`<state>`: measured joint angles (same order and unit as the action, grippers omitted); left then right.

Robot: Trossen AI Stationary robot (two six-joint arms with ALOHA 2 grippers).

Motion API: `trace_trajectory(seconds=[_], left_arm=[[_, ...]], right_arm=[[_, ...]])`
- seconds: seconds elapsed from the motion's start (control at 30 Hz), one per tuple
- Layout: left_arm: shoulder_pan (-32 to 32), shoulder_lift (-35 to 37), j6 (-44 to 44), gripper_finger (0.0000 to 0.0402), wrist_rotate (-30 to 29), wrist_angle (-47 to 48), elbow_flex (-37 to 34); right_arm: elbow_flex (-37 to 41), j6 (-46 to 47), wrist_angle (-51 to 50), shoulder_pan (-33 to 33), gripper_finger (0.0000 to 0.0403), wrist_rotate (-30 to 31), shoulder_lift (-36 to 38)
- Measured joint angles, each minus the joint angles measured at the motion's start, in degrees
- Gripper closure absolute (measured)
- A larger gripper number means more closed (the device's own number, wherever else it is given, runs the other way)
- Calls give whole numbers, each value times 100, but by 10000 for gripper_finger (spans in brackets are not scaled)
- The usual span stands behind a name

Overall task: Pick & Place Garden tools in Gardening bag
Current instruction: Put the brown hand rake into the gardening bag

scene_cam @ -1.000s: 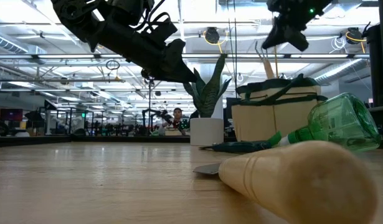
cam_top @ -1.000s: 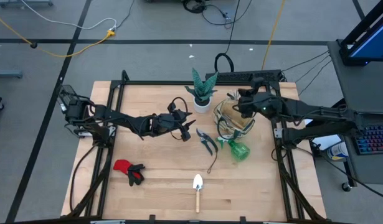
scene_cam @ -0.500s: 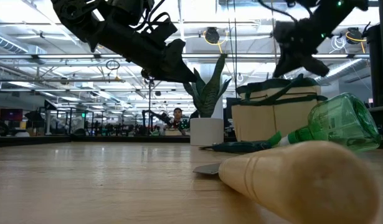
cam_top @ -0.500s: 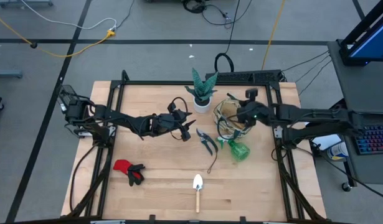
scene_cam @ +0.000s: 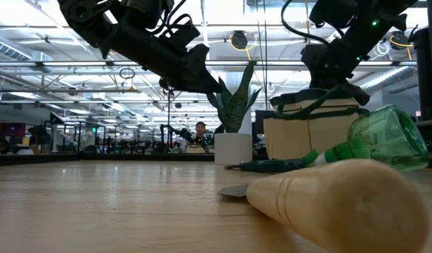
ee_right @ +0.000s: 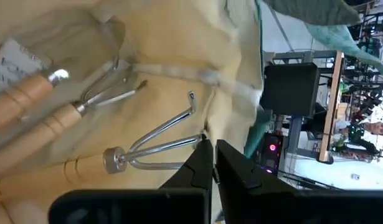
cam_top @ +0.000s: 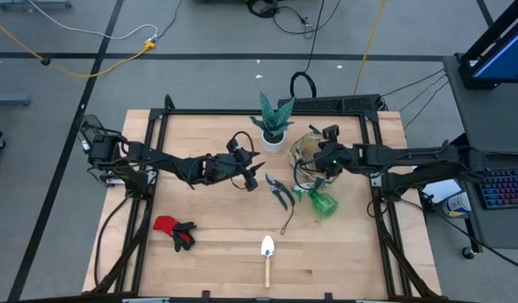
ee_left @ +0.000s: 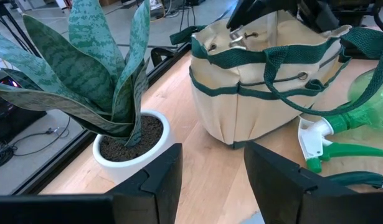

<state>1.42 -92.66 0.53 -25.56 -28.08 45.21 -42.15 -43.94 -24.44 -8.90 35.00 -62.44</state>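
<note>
Right hand [cam_top: 328,156]: over the mouth of the bag, fingers [ee_right: 200,163] pressed together, nothing between them; tips just beside a curved metal rake head.
Left hand [cam_top: 252,172]: above the middle of the worktop, left of the shears and near the plant pot; fingers [ee_left: 157,180] apart, nothing held.
Small round beige fabric bag with dark green trim [cam_top: 313,160]: upright at the far right of the pale wooden worktop [cam_top: 216,244], right of the plant; shown also in the left wrist view [ee_left: 260,81] and the low view [scene_cam: 310,133].
Inside the bag: metal-pronged rake with a wooden handle [ee_right: 147,149], plus two more wooden-handled tools [ee_right: 48,99] lying beside it against the beige lining.
Translucent green spray bottle [cam_top: 321,202]: on its side on the worktop, touching or just beside the near side of the bag; white and green trigger head [ee_left: 325,149] pointing left.
Dark pruning shears [cam_top: 280,192]: flat on the worktop between the left hand and the spray bottle.
Red-and-black gloves [cam_top: 174,231]: near left part of the worktop, well apart from the bag.
Wooden-handled trowel with a silvery blade [cam_top: 267,254]: near edge, middle, blade pointing far; handle end large in the low view [scene_cam: 342,200].
Thin dark cord [cam_top: 288,220]: between shears and trowel; hangs from the shears' handle.
Green striped plant in a white pot [cam_top: 275,123]: far middle, left of the bag.
</note>
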Motion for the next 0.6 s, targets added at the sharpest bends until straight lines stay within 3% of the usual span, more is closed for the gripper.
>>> trace_trajectory(seconds=[0.13,0.6], left_arm=[[1,0,-1,224,0,0,0],[0,1,-2,224,0,2,0]], right_arm=[[0,-23,214,0,403,-369,-129],[9,284,248,-2,351,-351,-404]])
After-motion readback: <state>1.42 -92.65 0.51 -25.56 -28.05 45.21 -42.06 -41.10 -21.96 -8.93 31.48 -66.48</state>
